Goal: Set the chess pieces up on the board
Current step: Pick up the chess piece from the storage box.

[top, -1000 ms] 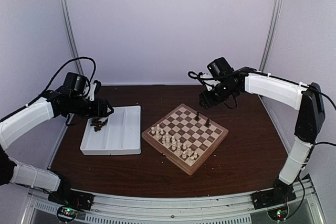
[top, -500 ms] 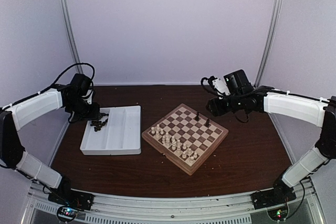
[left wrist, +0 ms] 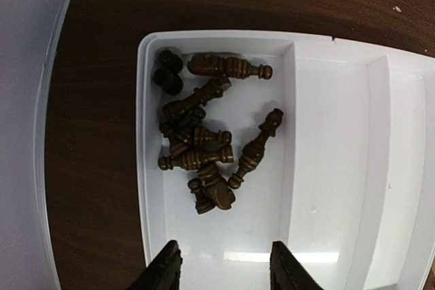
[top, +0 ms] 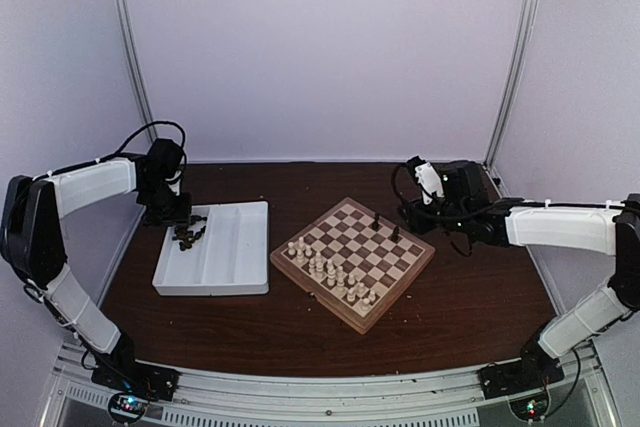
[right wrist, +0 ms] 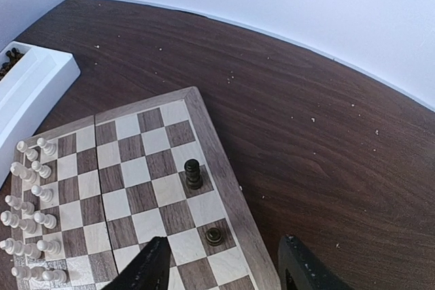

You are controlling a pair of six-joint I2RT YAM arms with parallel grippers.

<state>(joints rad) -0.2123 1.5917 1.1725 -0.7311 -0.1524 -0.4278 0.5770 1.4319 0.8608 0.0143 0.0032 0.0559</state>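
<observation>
The dark chess pieces [left wrist: 204, 147] lie mostly in a tangled heap in the end compartment of the white tray [left wrist: 326, 154], several crossing or touching one another. Only two dark pieces [right wrist: 194, 173] stand on the board [right wrist: 228, 171], near its far rim. The left gripper [left wrist: 223, 264] hovers over the near part of that compartment with its fingers apart and nothing between them. The right gripper [right wrist: 224, 268] hangs above the board's edge, likewise parted and empty. The likely trouble is in the heap. Closing there could catch two pieces at once, or pinch one lying on its side so that it hangs tilted and cannot be stood upright. The compartment wall just beside the heap could also block a finger, and a careless placement could topple the two already standing.
</observation>
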